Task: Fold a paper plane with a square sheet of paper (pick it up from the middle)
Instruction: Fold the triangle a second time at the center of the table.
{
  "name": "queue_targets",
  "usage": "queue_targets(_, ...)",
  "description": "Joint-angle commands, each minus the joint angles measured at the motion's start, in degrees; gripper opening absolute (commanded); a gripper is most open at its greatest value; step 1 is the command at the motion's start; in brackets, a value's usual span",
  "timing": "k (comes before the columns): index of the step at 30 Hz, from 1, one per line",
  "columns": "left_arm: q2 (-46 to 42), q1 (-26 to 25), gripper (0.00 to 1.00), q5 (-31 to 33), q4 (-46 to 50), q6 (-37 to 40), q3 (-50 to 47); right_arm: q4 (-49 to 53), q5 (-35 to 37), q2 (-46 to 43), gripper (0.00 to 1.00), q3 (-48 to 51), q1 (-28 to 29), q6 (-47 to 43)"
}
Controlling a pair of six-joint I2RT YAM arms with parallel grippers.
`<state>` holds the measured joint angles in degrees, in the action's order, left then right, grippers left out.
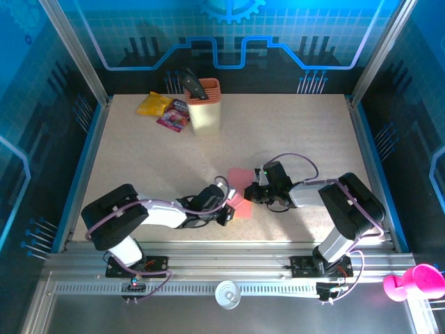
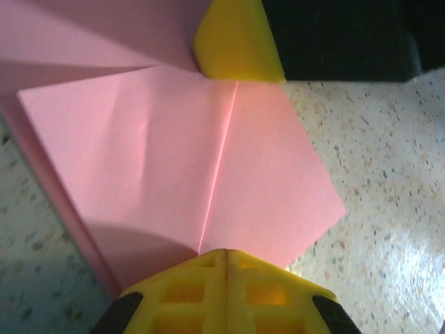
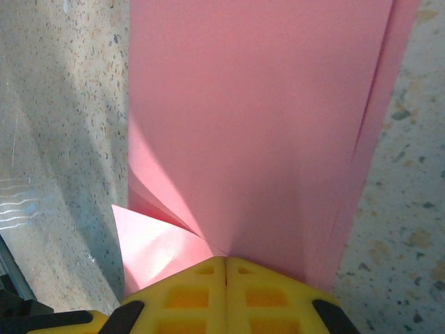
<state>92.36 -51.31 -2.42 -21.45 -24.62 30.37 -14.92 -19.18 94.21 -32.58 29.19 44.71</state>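
The pink-red sheet of paper (image 1: 239,186) lies partly folded on the speckled table (image 1: 292,132), between my two grippers. In the left wrist view the paper (image 2: 160,153) shows a straight centre crease running into the seam of my left gripper (image 2: 226,252), whose yellow fingers are pressed together over that crease. A yellow fingertip (image 2: 236,42) of the right gripper rests at the crease's far end. My left gripper (image 1: 227,211) meets the paper's near edge. My right gripper (image 1: 250,193) is shut, and folded layers of paper (image 3: 257,118) converge into its seam (image 3: 226,259).
A peach holder (image 1: 204,108) with a dark tool in it stands at the back. Beside it lie a yellow crinkly packet (image 1: 154,104) and a glossy purple-pink packet (image 1: 174,117). A pink object (image 1: 414,282) sits off the table at the lower right.
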Motion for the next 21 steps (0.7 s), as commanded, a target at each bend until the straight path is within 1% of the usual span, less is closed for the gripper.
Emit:
queue_targets(1,-2.35,0.2,0.0,-0.84,0.57,-3.68,-5.61,7.89,8.59,4.76,0.0,2.46,-0.54,-1.73)
queue_targets(5,-6.58,-0.27,0.0,-0.77,-1.07,-7.46,-12.0,7.61,8.36,5.43,0.0,2.17,-0.54,-1.56)
queue_targets(8,-12.07,-0.36,0.0,-0.5,1.03,-9.41,-14.3,7.67,8.06,5.6,0.0,1.92,-0.52,-1.38)
queue_targets(11,-18.97,-0.29,0.0,2.57,8.1,-8.1,-11.63,7.71,7.94,5.52,0.0,1.98,-0.54,-1.55)
queue_targets(13,-21.07,0.43,0.0,3.66,10.96,-5.61,-8.2,7.67,7.91,5.66,0.0,1.97,-0.54,-1.88)
queue_targets(16,-19.16,3.04,0.0,1.65,12.05,-1.99,-2.16,7.61,7.78,6.04,0.0,2.0,-0.54,-2.19)
queue_targets(21,-8.38,6.63,0.0,-3.12,10.3,2.82,7.15,7.27,7.45,6.53,0.0,2.0,-0.54,-2.17)
